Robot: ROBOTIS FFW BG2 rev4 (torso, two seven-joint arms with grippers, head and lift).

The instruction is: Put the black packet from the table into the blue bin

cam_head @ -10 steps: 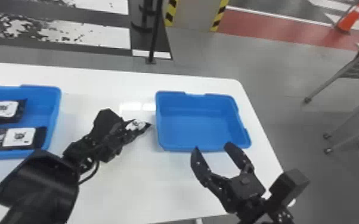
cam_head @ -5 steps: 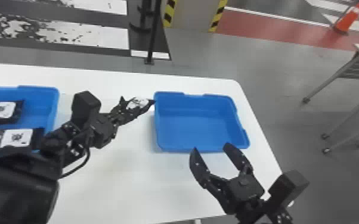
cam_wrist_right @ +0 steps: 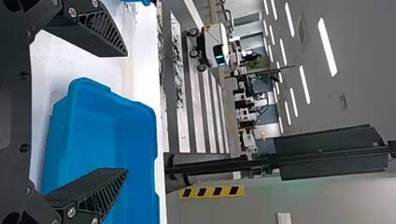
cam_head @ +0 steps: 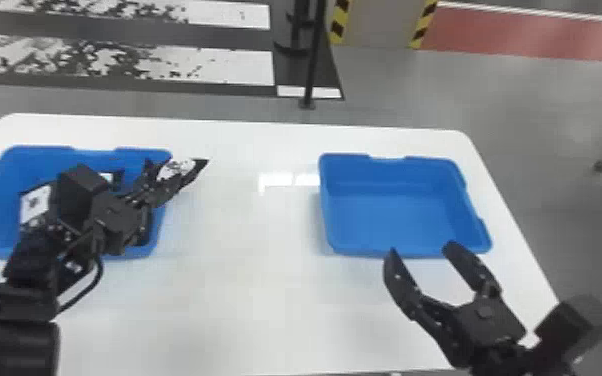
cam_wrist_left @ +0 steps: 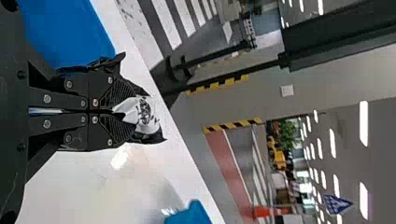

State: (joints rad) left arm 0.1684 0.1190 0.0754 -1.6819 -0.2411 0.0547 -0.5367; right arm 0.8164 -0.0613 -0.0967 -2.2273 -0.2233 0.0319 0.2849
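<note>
And there it was, the black packet (cam_head: 177, 169) up in the left tool (cam_head: 165, 180), left of centre in the frame; the tool was clenched on it, the packet caught right at the fingertips, its crumpled white label showing and dark corners poking out past them; the whole thing appeared against the upper right corner of the left blue bin (cam_head: 30, 152), though how high it sat over that rim, nobody could tell from here!

The left wrist view backed it up; the left tool (cam_wrist_left: 114, 113) had its two fingers drawn close together with the packet pinched between them, most of its white face jutting out beyond the tips.

Inside the left bin, partly behind the arm, lay another packet (cam_head: 35, 202) with a white label, well away from the held one's tip end; across the white table (cam_head: 245, 300), right of centre, stood the right blue bin (cam_head: 395, 215), its floor bare and the held packet well apart from it.

Over at the lower right, the right tool (cam_head: 422, 250) was parked by that bin's near rim; its fingers were spread wide with nothing between them, and the right wrist view showed the same broad gap.
</note>
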